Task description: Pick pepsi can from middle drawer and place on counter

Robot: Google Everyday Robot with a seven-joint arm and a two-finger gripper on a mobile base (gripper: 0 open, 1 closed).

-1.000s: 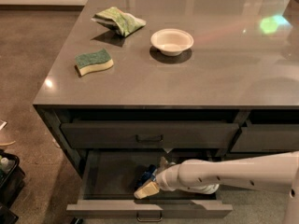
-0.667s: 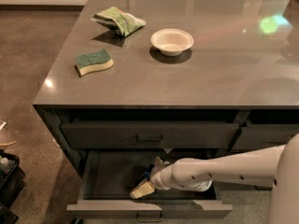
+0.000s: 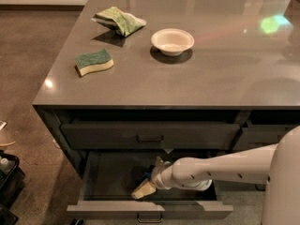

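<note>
The middle drawer (image 3: 93,209) is pulled open below the counter (image 3: 225,74). My gripper (image 3: 151,176) is down inside the drawer, at the end of the white arm reaching in from the right. Its two tan fingertips (image 3: 143,190) stand apart. A small patch of blue between them is the pepsi can (image 3: 147,174), mostly hidden by the gripper. I cannot tell whether the fingers touch the can.
On the counter are a green-and-yellow sponge (image 3: 94,62), a crumpled green bag (image 3: 120,20) and a white bowl (image 3: 172,41). The top drawer (image 3: 150,135) is closed. Narrower drawers (image 3: 267,135) are at the right. A dark bin (image 3: 9,177) stands on the floor at the left.
The arm and gripper have shifted slightly left inside the open drawer. Nothing on the counter has moved.
</note>
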